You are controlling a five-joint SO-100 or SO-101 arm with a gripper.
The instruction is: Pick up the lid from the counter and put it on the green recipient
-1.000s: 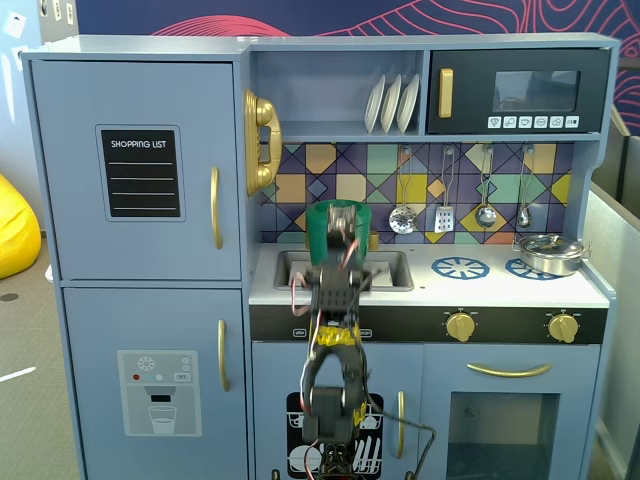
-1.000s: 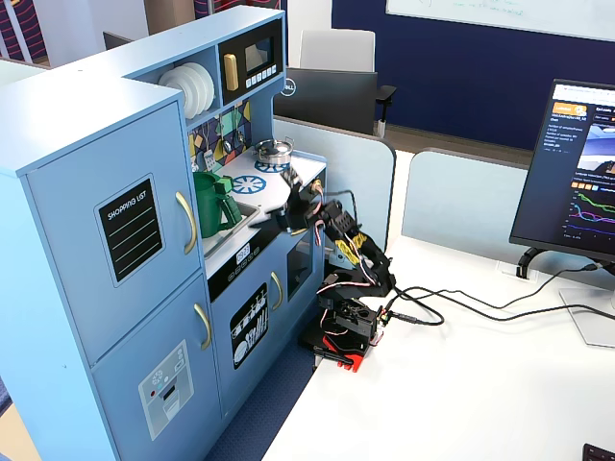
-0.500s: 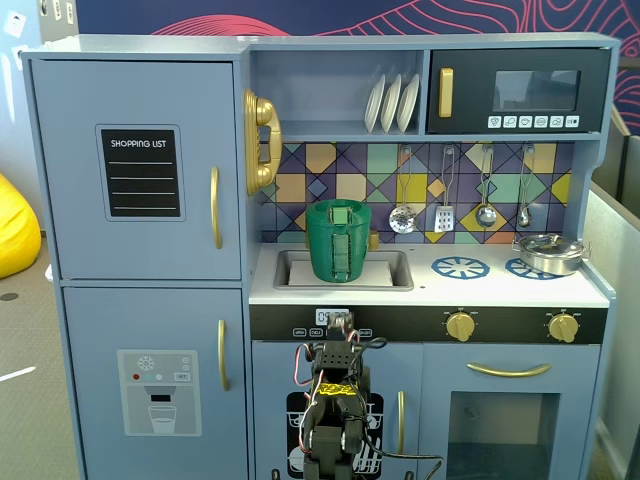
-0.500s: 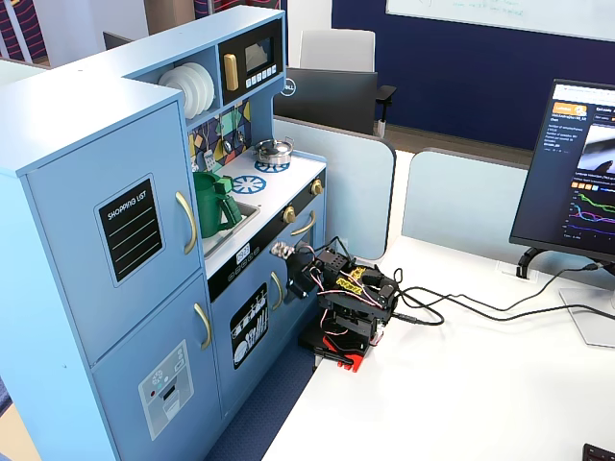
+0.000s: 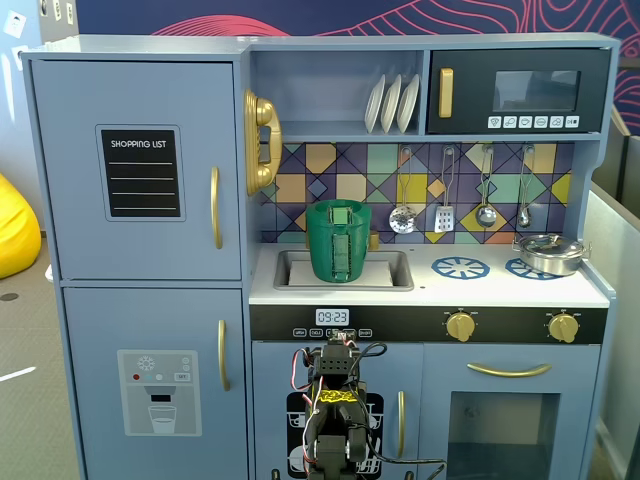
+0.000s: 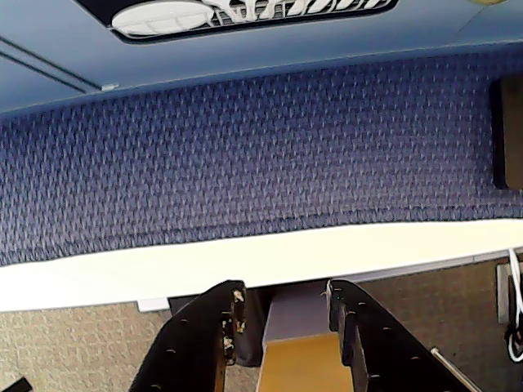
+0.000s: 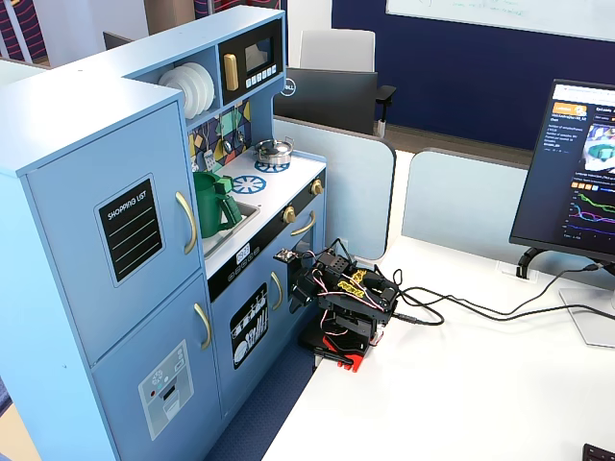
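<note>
No lid sits on the green pot [image 5: 338, 243], which stands in the sink [image 5: 392, 270] on the counter [image 5: 500, 290], so the task is not done yet. Arm [image 7: 346, 300] is folded low by the kitchen front, well apart from the pot. Fingers [image 6: 282, 322] released, nothing between them.

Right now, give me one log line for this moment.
arm: folded low before the toy kitchen | hand: open, empty | green pot: in the sink, no lid on top | steel pot: on the right burner

there was one green pot [image 5: 338, 241], one steel pot [image 5: 548, 254], two blue burner rings [image 5: 460, 267], three white plates [image 5: 391, 103], four hanging utensils [image 5: 444, 190] and two gold knobs [image 5: 460, 325].
</note>
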